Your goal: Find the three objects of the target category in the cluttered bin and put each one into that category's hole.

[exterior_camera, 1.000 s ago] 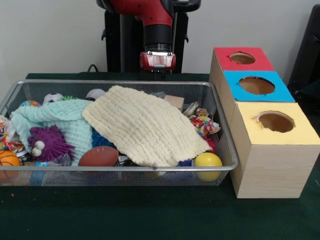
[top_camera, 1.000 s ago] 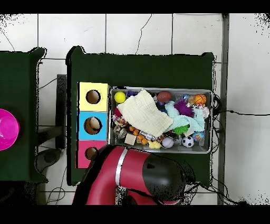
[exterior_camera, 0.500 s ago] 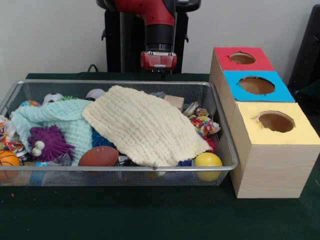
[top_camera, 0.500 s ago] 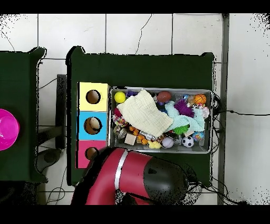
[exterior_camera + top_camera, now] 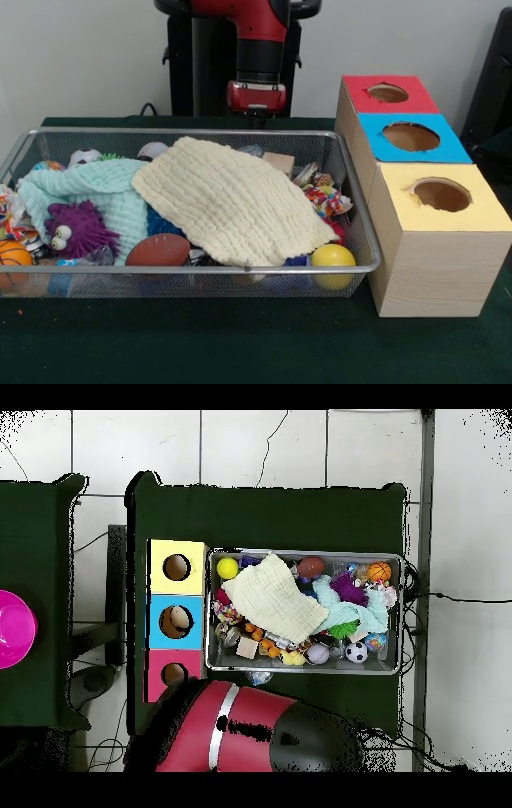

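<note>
Hanging at the top middle of the frame, the claw [image 5: 255,120] sits behind the wire bin [image 5: 192,268] (open or closed, I cannot tell). The toy-filled bin fills the left, colored boxes [image 5: 416,188] right.

Fine silver wire mesh with a smooth metal rim for the bin [image 5: 240,269]. Soft, crinkled cream cloth [image 5: 232,200], matt; beside it a mint cloth [image 5: 96,192] with a ribbed weave. Glossy yellow ball [image 5: 332,258]; smooth brown football [image 5: 158,250]; spiky purple rubbery toy [image 5: 76,228]. Pale wood-grain boxes [image 5: 432,272] with matt red, blue and yellow tops. Dark green felt-like surface [image 5: 240,344]. Glossy red arm shell [image 5: 240,729].
</note>
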Controlling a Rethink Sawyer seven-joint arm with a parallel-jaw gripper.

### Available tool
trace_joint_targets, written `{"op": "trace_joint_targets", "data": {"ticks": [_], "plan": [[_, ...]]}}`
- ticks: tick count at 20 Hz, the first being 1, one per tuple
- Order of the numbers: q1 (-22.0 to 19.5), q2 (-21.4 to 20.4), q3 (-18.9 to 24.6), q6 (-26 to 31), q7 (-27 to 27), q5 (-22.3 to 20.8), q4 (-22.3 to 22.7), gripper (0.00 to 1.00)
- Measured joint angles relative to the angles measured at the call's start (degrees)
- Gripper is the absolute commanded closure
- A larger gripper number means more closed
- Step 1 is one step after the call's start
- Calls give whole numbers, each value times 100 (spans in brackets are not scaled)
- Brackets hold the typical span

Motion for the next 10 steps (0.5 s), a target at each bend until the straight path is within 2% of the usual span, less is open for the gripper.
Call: {"op": "trace_joint_targets", "data": {"ticks": [3,10], "plan": [[64,-147,42,340,0,139,19,100],[207,-290,63,692,0,386,48,100]]}}
